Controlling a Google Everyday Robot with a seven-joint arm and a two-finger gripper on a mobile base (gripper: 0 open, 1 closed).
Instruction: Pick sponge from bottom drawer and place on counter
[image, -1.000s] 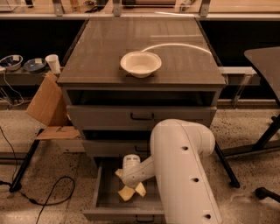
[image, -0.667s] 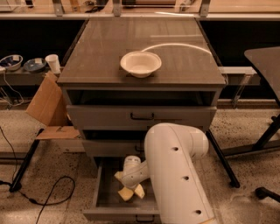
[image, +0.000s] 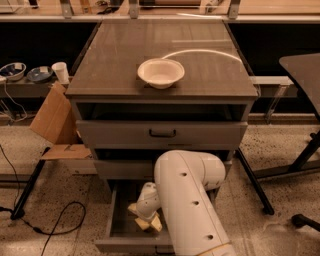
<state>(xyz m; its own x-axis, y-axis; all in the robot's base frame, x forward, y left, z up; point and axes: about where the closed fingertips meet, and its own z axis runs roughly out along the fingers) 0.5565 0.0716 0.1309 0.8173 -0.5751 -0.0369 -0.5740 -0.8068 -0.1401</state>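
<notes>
While the white bowl (image: 160, 73) sits on the worktop (image: 115, 75), the hand (image: 146, 215) is down in the open btm drawer (image: 118, 222). It's right on the sponge (image: 151, 225) in there. The hand's wide apart.

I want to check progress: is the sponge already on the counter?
No, the sponge is in the open bottom drawer, at the gripper that reaches into it, not on the counter.
</notes>
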